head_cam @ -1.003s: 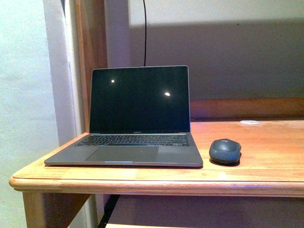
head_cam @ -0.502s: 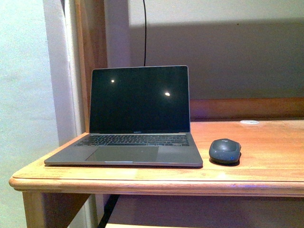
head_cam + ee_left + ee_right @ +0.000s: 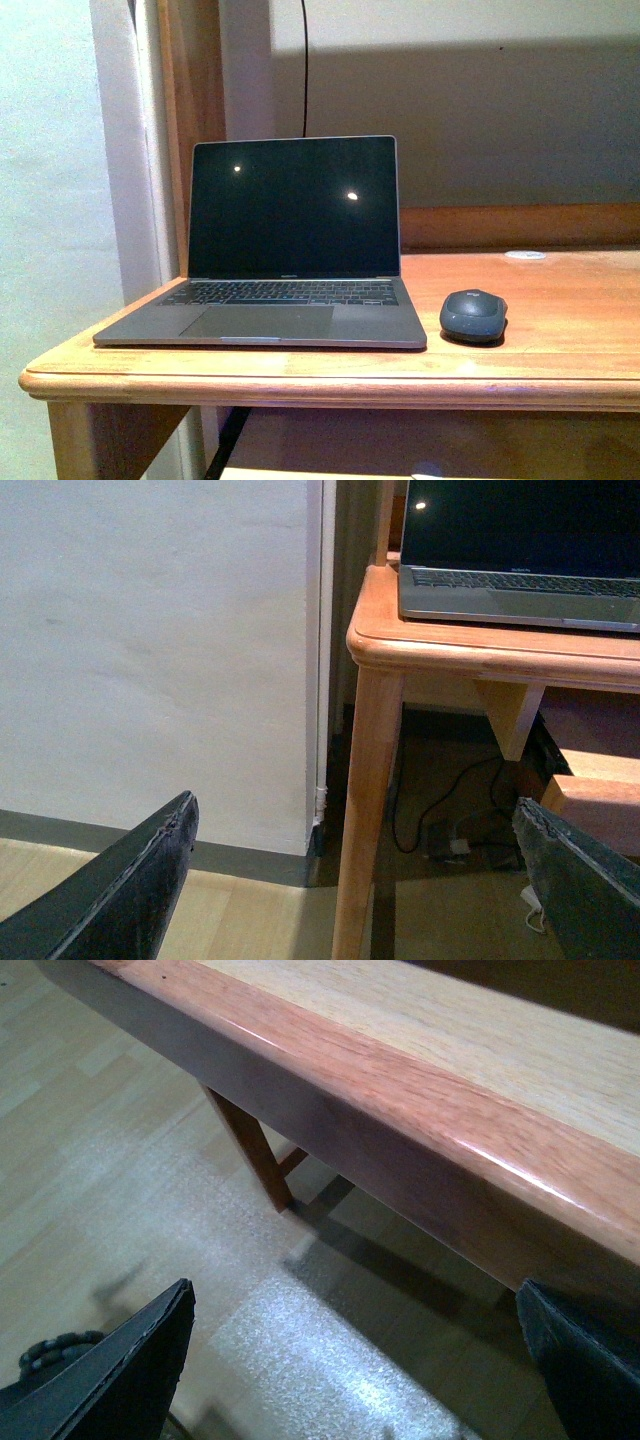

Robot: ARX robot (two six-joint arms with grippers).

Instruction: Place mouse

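Observation:
The mouse (image 3: 473,316), a small dark grey domed oval, lies on the wooden table (image 3: 560,340) just right of the open laptop (image 3: 290,245), near the front edge. Neither arm shows in the front view. My left gripper (image 3: 355,880) is open and empty, below table height, facing the table's corner leg (image 3: 365,810); the laptop's front (image 3: 520,580) shows above it. My right gripper (image 3: 355,1360) is open and empty, below the table's front edge (image 3: 400,1110), over the floor. The mouse shows in neither wrist view.
A small white disc (image 3: 525,256) lies at the back right of the table. A black cable (image 3: 305,70) hangs down the wall behind the laptop. Cables and a power adapter (image 3: 445,835) lie on the floor under the table. A white wall (image 3: 150,650) stands beside the table's left side.
The front view has shifted very slightly; a pale spot now shows at its bottom edge. The mouse and laptop have not moved.

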